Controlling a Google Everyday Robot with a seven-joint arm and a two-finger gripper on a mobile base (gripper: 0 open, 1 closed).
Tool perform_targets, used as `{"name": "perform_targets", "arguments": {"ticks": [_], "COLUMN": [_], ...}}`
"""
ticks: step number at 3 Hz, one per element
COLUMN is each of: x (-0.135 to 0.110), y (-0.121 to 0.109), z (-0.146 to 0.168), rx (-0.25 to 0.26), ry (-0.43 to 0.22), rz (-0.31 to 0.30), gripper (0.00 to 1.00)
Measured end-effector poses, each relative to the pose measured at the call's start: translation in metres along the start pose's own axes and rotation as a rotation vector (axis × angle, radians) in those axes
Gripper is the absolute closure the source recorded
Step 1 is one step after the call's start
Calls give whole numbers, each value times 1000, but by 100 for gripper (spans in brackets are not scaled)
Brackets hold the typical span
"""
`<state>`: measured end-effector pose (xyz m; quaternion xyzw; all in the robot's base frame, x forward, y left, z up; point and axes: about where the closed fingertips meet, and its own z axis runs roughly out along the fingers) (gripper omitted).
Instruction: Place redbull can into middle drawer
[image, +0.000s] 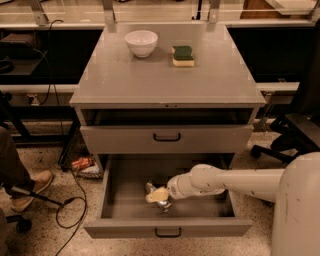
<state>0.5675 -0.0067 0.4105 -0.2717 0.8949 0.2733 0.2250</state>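
Observation:
The middle drawer (120, 228) is pulled wide open at the bottom of the grey cabinet. My white arm reaches into it from the right. My gripper (158, 195) is low inside the drawer, left of centre, and its yellowish fingers (155, 196) are open just above the redbull can (150, 188). The can is a slim shiny silver can. It lies tilted close to the drawer floor, and its ends show on either side of the fingers. I cannot tell whether it touches the floor.
The upper drawer front (210, 139) is slightly ajar above. A white bowl (141, 42) and a green-and-yellow sponge (183, 55) sit on the cabinet top. A person's shoe (27, 192), a cable and a snack packet (82, 164) are on the floor at left. An office chair (292, 132) stands at right.

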Motion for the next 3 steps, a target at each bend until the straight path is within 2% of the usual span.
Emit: {"name": "perform_targets", "arguments": {"ticks": [1, 2, 3], "x": [6, 23, 41], "y": [-15, -46, -71], "z": [-25, -97, -156], "rx": [51, 162, 235], "ry": [-3, -13, -32], "rz": [18, 62, 113], "gripper": [0, 0, 0]}}
